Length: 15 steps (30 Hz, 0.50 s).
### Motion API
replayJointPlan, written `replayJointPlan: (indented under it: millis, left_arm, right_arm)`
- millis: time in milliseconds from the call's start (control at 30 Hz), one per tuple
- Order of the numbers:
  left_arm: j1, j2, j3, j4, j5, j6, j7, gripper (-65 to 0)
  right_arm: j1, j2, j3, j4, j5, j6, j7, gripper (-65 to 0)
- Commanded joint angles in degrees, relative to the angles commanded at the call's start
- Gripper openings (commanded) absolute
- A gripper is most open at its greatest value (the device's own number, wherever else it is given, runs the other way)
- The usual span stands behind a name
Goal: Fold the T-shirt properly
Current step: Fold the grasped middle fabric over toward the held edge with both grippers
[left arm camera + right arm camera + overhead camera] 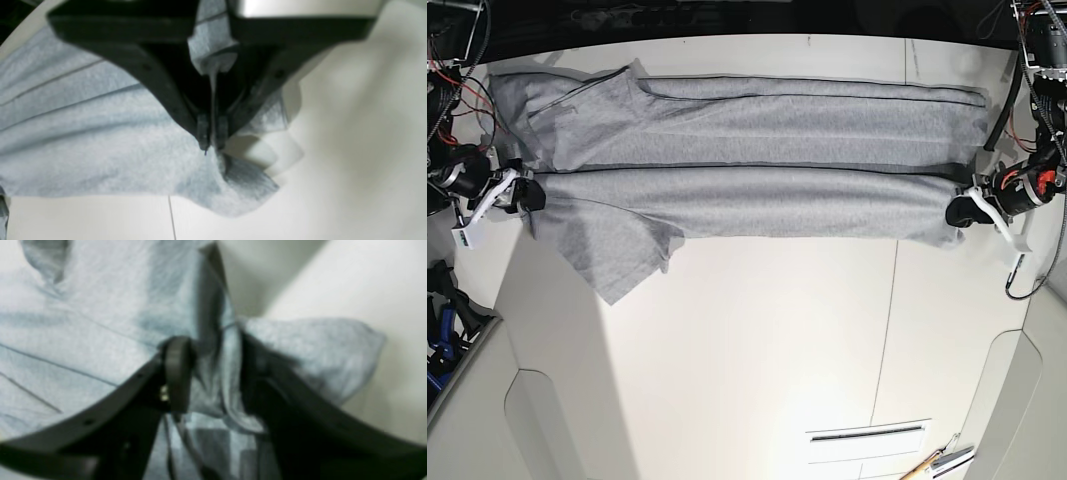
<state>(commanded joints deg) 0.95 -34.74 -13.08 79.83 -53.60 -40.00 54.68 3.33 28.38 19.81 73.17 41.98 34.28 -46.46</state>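
**Base view: T-shirt stretched across the far half of the table, one gripper at each end**

Item 1, the T-shirt (747,150). You see heather light-grey cloth laid out long across the far part of the white table (757,340), reaching nearly from one side edge to the other. It lies in two lengthwise bands with a dark crease line between them. One sleeve (617,255) fans out toward the near side at the base view's left end; another sleeve lies flat at the far left corner. Only plain grey fabric shows.

Item 2, the right gripper (527,195). You find it at the base view's left end, on the crease line. In the right wrist view its jaws stand a little apart with a bunched fold of the T-shirt (217,380) filling the gap between them, so it holds the cloth.

Item 3, the left gripper (962,212). You find it at the base view's right end, at the T-shirt's near corner. In the left wrist view the gripper (211,138) has its tips drawn almost together, with a thin edge of T-shirt (83,133) pinched between them and more cloth rising up between the fingers.

Item 4, sundries. Red and black cables (452,75) hang at the base view's far left. A small tool (937,462) lies at the table's near right edge.
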Motion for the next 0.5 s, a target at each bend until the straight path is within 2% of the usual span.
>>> replayJointPlan:
  millis: [100, 233, 367, 500]
  left_arm:
    - [0.02, -0.02, 0.0, 0.0, 0.48, 0.0, 0.02, -65.0]
    - [0.04, -0.02, 0.0, -0.02, 0.85, 0.0, 0.07, -65.0]
    - [0.04, 0.0, 0.0, -0.02, 0.81, 0.0, 0.22, -65.0]
    - [0.04, -0.02, 0.0, -0.02, 0.94, 0.0, 0.33, -65.0]
  right_arm:
    - [0.55, -0.44, 0.17, 0.85, -0.26, 0.0, 4.02, -40.6]
    - [4.76, -3.89, 0.52, 0.87, -3.45, -0.02, 6.38, -40.6]
    - [9.29, -8.13, 0.46, 0.74, -10.86, -1.53, 7.08, -40.6]
    - [11.72, -9.51, 0.28, -2.49, -14.75, -1.53, 10.34, -40.6]
